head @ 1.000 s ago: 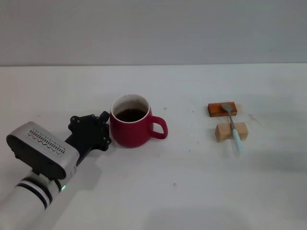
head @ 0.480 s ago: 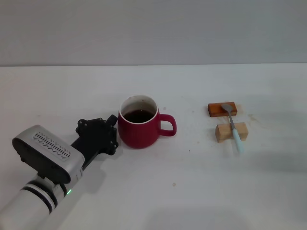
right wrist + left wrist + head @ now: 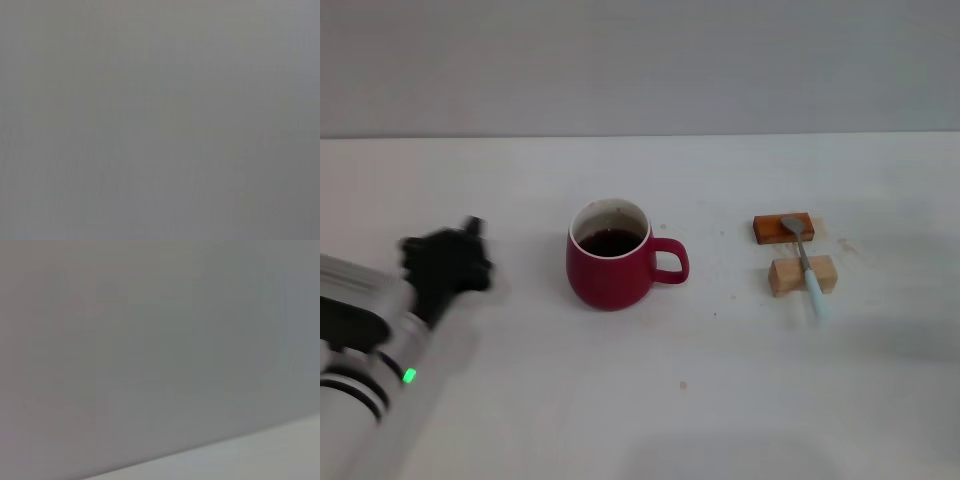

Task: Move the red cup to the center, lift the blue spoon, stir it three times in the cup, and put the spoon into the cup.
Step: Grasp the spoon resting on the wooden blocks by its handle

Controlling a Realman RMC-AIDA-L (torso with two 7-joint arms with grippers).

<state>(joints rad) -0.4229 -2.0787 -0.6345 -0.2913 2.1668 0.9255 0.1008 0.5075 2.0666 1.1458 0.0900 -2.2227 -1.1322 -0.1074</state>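
The red cup (image 3: 612, 268) stands upright near the middle of the white table, handle to the right, dark liquid inside. Right of it the blue spoon (image 3: 806, 267) lies across two small wooden blocks, its grey bowl on the far one and its pale blue handle pointing toward me. My left gripper (image 3: 448, 262) is at the left, well apart from the cup and blurred by motion, holding nothing. The right gripper is out of view. The left wrist view shows the grey wall and a strip of white table; the right shows only a plain grey surface.
An orange-brown block (image 3: 783, 228) and a tan block (image 3: 802, 275) carry the spoon at the right. The white table (image 3: 650, 400) runs back to a grey wall.
The left gripper pushed the cup to the right toward the centre, then drew back to the left, still closed. The cup now stands alone; the spoon has not moved.
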